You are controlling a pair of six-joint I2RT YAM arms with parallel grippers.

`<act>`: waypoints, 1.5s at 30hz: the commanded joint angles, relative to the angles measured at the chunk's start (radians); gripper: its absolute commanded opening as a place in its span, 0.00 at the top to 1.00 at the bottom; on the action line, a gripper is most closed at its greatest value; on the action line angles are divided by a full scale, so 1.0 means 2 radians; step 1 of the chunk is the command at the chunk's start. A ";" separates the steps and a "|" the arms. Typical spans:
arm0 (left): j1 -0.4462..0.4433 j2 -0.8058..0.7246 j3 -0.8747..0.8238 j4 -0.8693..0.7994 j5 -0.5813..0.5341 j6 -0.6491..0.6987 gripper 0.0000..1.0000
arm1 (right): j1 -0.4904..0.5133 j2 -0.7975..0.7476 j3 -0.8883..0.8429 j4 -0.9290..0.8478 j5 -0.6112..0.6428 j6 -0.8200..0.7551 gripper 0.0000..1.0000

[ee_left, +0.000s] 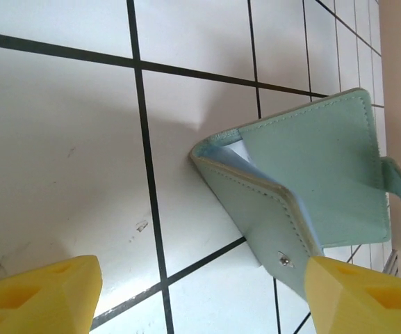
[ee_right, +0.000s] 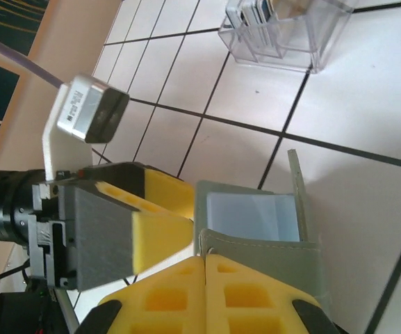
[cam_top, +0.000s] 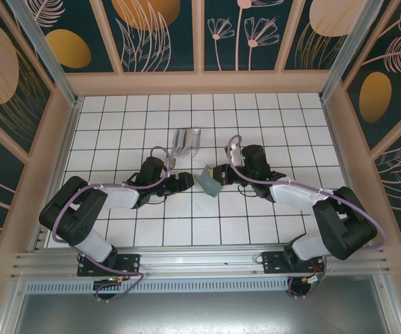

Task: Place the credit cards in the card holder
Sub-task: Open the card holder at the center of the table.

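The green wallet [cam_top: 209, 182] is held half open in the air above the white tiled table [cam_top: 117, 125]. A pale blue panel shows inside; whether it is a card or a slot is unclear. The right gripper [cam_top: 222, 174], on the wallet's right, is clenched on one flap. The left gripper [cam_top: 184, 182], on the wallet's left, has its jaws released and spread wide, one yellow finger [ee_left: 356, 296] at the wallet's corner. Beyond the wallet sits a clear box [cam_top: 186, 141] with cards [ee_right: 256, 12] upright inside.
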 commanded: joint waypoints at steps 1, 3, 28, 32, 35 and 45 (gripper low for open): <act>0.003 0.009 -0.003 0.052 0.033 -0.036 0.23 | -0.018 -0.009 -0.010 0.033 -0.060 0.009 1.00; 0.002 0.028 -0.004 0.094 0.053 -0.064 0.23 | -0.023 -0.005 -0.008 0.029 -0.064 0.008 1.00; 0.003 0.046 0.058 0.025 0.086 -0.001 0.86 | -0.065 0.074 -0.049 0.055 -0.063 0.027 1.00; 0.003 0.052 0.068 -0.002 0.073 0.017 0.92 | -0.065 0.073 -0.049 0.049 -0.056 0.024 1.00; 0.004 0.050 0.070 -0.003 0.077 0.018 0.92 | -0.065 0.075 -0.049 0.044 -0.047 0.020 1.00; 0.004 0.035 0.070 -0.028 0.049 0.012 1.00 | -0.066 0.083 -0.045 0.017 -0.005 0.006 0.84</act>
